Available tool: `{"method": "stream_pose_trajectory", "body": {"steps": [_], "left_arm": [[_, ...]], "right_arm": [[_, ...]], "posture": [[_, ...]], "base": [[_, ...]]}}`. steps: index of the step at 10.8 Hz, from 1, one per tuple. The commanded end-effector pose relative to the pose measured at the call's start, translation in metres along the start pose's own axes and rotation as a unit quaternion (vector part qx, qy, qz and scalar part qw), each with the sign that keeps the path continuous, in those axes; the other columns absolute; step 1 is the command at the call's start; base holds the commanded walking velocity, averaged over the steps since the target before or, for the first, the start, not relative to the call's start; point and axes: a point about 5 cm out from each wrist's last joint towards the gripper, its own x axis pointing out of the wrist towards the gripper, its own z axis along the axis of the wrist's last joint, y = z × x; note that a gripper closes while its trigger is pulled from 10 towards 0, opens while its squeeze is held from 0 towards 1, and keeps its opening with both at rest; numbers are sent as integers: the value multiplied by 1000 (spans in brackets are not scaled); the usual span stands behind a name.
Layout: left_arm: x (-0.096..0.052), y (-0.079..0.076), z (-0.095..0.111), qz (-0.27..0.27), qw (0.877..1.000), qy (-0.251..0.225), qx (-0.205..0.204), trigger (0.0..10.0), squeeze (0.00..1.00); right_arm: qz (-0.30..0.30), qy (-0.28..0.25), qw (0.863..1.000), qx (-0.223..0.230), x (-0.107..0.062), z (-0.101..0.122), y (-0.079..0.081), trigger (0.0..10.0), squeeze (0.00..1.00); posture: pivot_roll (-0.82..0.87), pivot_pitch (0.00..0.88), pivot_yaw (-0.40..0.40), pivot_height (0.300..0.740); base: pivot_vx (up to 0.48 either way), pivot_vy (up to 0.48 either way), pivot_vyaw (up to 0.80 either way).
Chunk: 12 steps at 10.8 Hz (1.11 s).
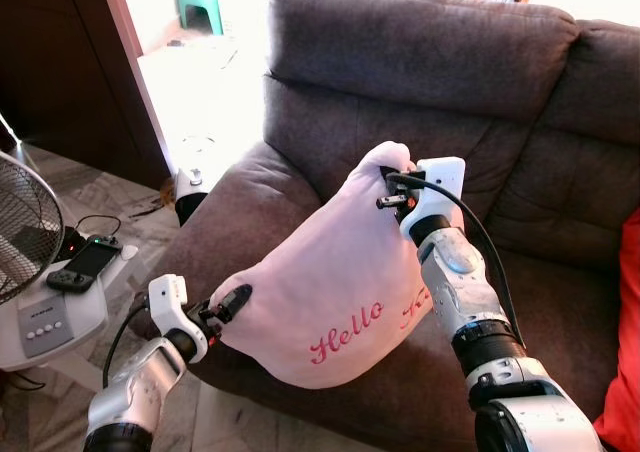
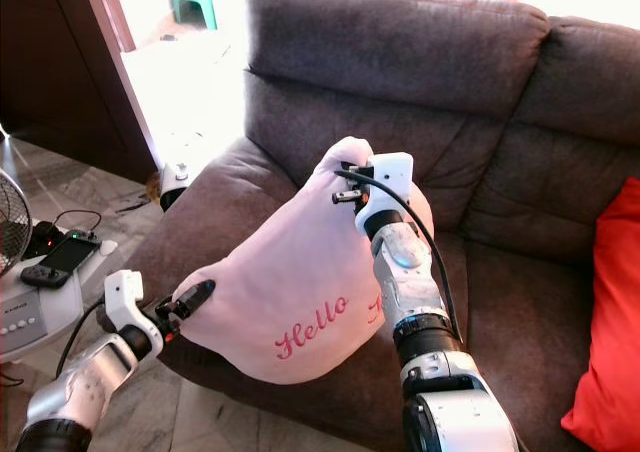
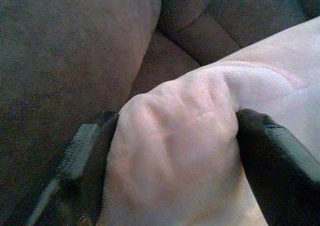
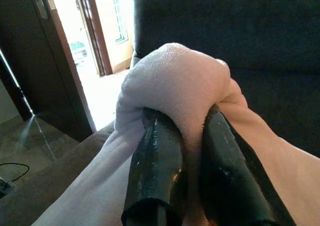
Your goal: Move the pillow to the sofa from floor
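In the left eye view, a pink pillow (image 1: 335, 292) is held in the air over the front edge of the brown sofa (image 1: 450, 82) near its left armrest, gripped at its lower left corner by the left gripper (image 1: 232, 302) and at its top corner by the right gripper (image 1: 392, 187). In the left wrist view, a thick fold of the pillow is pinched between the two black fingers (image 3: 82, 161), with what seems to be the sofa seat blurred behind. In the right wrist view, the right fingers (image 4: 155, 171) are pressed close on a bunched knob of fabric, before the sofa back and a bright doorway (image 4: 102, 41).

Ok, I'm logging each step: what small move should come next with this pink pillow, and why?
Probably carry it a little forward over the brown fabric sofa seat. Left gripper and right gripper each pinch a corner of the pink "Hello" pillow, which hangs at the seat's front edge.
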Motion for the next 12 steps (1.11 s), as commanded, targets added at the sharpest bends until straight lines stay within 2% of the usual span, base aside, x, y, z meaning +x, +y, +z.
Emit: {"method": "stream_pose_trajectory", "body": {"steps": [1, 7, 12], "left_arm": [[-2, 6, -6, 19, 1000, 8, -9, 0, 0], [0, 3, 0, -2, 999, -14, -29, 0, 0], [1, -2, -3, -27, 999, 0, -22, 0, 0]], "right_arm": [[-3, -31, 999, -7, 4, 16, -3, 10000, 0], [-4, -31, 999, -9, 4, 17, -4, 10000, 0], [-4, -32, 999, -8, 5, 17, -4, 10000, 0]], "posture": [[69, 49, -65, 740], [70, 51, -68, 740], [71, 47, -67, 740]], "base": [[0, 0, 0], [0, 0, 0], [0, 0, 0]]}}
